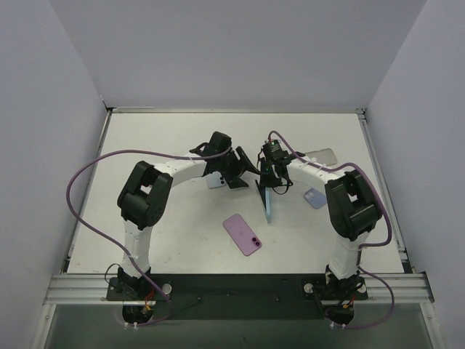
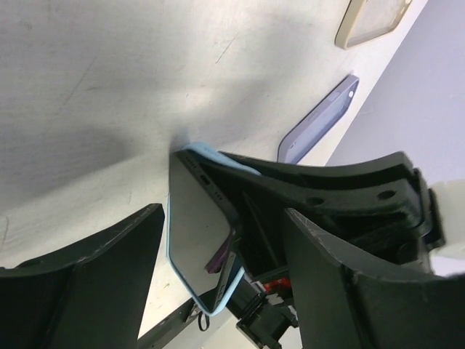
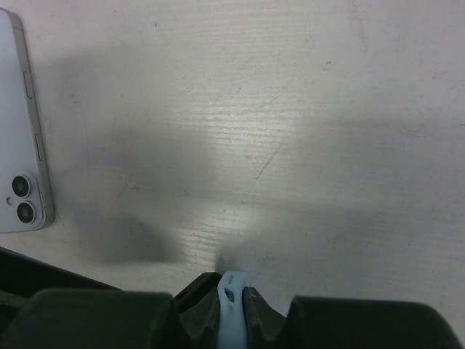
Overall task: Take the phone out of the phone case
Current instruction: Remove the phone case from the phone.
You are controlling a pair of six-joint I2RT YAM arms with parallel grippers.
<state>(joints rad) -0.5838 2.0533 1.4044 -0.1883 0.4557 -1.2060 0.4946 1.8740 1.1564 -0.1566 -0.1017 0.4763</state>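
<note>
in the overhead view the right gripper point(image 1: 269, 180) sits just right of centre, closed tight on the light blue phone case point(image 1: 267, 202), which stands on edge on the table point(image 1: 167, 131) with its lower end touching the surface. in the right wrist view the rounded blue rim of the case pokes up at the bottom centre, pinched between the two dark fingers point(image 3: 196, 309).

the phone point(image 2: 195, 218) is partly out of the case. in the left wrist view its dark screen shows at centre, framed by the blue rim, with the right gripper's black body pressed against the case's back.

the left gripper point(image 1: 245, 171) is just left of the case in the overhead view, with its jaws spread wide and holding nothing. its fingers point(image 2: 94, 280) fill the lower left and lower right of the left wrist view, one on each side of the phone. whether either one touches it cannot be told.

a pink phone point(image 1: 242, 234) lies flat below centre, camera side up. a pale lavender phone point(image 3: 18, 138) lies along the left edge of the right wrist view, with its twin lenses showing. at the right of the overhead view rests a lavender piece point(image 1: 314, 198) (phone or empty case, hard to say). a clear beige case point(image 1: 320, 155) lies above it, apart from it.
</note>
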